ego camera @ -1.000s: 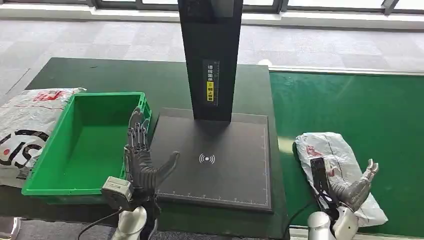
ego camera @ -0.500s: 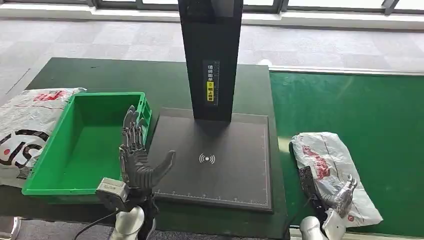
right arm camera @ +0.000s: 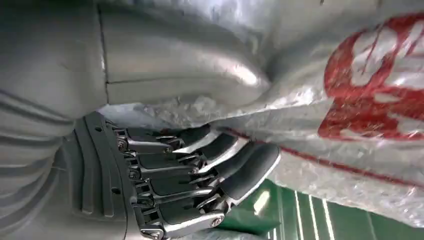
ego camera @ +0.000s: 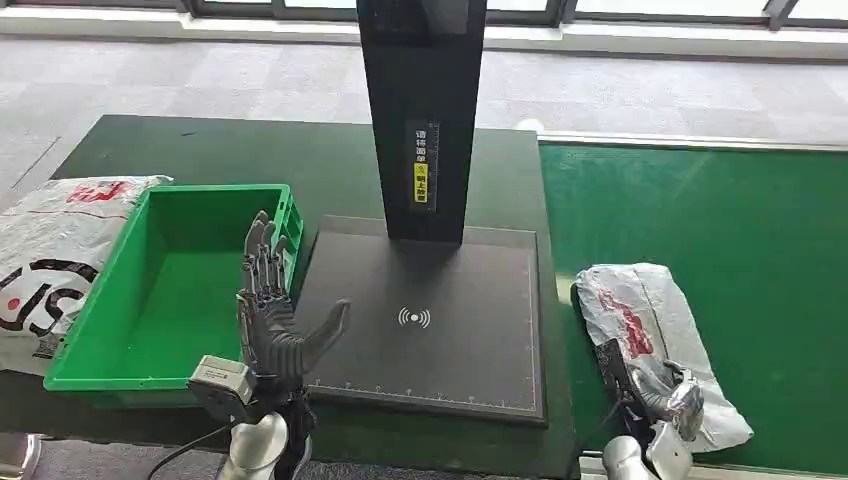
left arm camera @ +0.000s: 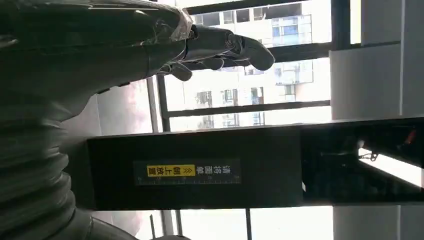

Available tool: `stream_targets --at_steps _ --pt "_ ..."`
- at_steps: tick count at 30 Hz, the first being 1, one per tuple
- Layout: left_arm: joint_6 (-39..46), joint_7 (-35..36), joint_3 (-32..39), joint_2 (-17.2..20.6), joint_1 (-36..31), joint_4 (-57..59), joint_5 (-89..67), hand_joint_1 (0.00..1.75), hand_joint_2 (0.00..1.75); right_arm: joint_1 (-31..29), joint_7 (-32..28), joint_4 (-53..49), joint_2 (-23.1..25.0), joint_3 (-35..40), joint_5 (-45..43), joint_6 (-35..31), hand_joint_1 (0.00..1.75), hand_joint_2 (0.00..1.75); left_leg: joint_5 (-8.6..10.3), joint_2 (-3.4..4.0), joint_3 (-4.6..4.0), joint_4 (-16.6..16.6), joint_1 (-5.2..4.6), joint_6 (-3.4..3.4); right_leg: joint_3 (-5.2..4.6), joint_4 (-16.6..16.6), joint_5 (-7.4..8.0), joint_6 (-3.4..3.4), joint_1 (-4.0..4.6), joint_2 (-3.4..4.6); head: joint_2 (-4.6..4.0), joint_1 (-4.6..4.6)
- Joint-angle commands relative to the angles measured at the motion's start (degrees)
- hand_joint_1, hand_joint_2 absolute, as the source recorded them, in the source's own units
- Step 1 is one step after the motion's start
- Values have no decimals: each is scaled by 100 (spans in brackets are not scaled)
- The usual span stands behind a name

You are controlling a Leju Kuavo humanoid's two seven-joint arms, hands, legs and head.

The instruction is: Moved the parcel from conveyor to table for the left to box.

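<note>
On the green conveyor (ego camera: 740, 230) beside the black pad (ego camera: 430, 320), our right hand (ego camera: 668, 395) grips the parcel (ego camera: 650, 320), not yet carried to the table, while our left hand (ego camera: 270, 310) waits with fingers spread near the empty green box (ego camera: 160, 290).

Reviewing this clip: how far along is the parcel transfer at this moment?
Done: the right hand has closed on the near end of the parcel; the right wrist view shows its fingers and thumb pinching the plastic. In hand: the parcel still lies on the green conveyor. Left: carrying it to the table, where the left hand hovers open beside the empty green box.
</note>
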Motion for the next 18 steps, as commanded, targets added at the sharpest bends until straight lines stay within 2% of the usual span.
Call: stream_targets --at_steps 1,6,7,18 --pt "29 22 341 -334 291 131 28 0 175 -140 -6 423 -122 31 -36 80 175 175 -1 18 19 -15 0 8 15 -15 4 -8 3 9 0 0" --pt "29 22 341 -334 291 131 28 0 175 -140 -6 423 -122 31 -36 80 175 175 4 29 9 -34 -1 13 29 -32 11 -14 5 13 0 0" --pt "29 22 341 -334 291 131 28 0 175 -140 -6 423 -122 31 -36 80 175 175 -1 14 -15 -11 -1 6 15 -10 2 -5 2 7 0 0" --pt "29 22 341 -334 291 131 28 0 175 -140 -6 423 -122 31 -36 80 175 175 -4 12 25 -12 0 7 20 -11 -2 -5 3 6 0 0"
